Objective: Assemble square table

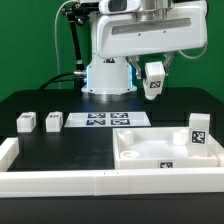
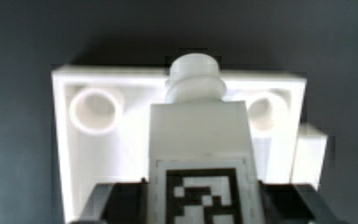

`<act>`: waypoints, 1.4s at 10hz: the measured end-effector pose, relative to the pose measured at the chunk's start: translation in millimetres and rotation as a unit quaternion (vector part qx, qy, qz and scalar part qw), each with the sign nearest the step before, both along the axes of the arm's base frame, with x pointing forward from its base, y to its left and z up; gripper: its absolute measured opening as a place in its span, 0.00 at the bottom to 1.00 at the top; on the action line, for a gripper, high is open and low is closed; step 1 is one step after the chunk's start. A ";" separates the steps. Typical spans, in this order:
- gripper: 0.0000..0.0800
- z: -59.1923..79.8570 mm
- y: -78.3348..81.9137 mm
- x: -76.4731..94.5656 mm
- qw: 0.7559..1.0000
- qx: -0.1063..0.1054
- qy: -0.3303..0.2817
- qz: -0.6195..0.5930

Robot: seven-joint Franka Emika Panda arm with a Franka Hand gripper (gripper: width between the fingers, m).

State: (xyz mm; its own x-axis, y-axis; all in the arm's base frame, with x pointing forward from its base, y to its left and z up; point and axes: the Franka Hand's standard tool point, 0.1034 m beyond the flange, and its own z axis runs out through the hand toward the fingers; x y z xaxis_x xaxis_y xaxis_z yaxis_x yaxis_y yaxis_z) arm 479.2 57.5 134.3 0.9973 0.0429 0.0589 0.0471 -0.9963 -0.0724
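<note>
My gripper (image 1: 153,82) hangs in the air, shut on a white tagged leg (image 1: 154,84), above the back of the square table top (image 1: 135,152), which lies at the exterior view's right. In the wrist view the leg (image 2: 197,120) runs out from between the dark fingers (image 2: 119,200), its rounded tip over the table top's (image 2: 87,140) edge between two round holes. Another leg (image 1: 197,130) stands at the top's near right corner. Two more legs (image 1: 26,122) (image 1: 52,121) sit on the black table at the exterior view's left.
The marker board (image 1: 110,120) lies flat behind the table top, in front of the robot base (image 1: 105,78). Long white border rails (image 1: 60,180) run along the front and left edges of the work area.
</note>
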 end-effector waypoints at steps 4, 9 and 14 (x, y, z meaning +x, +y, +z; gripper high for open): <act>0.36 7.6 -18.2 39.0 0.984 -0.034 -0.171 0.030; 0.36 5.7 -31.9 42.2 0.967 -0.059 -0.246 0.021; 0.36 0.9 -42.9 79.3 0.976 -0.048 -0.211 0.000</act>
State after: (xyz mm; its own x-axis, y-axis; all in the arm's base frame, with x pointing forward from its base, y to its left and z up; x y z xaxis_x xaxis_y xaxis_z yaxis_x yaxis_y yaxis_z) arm 558.5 14.6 135.2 0.8848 0.0689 0.4609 0.0534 -0.9975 0.0466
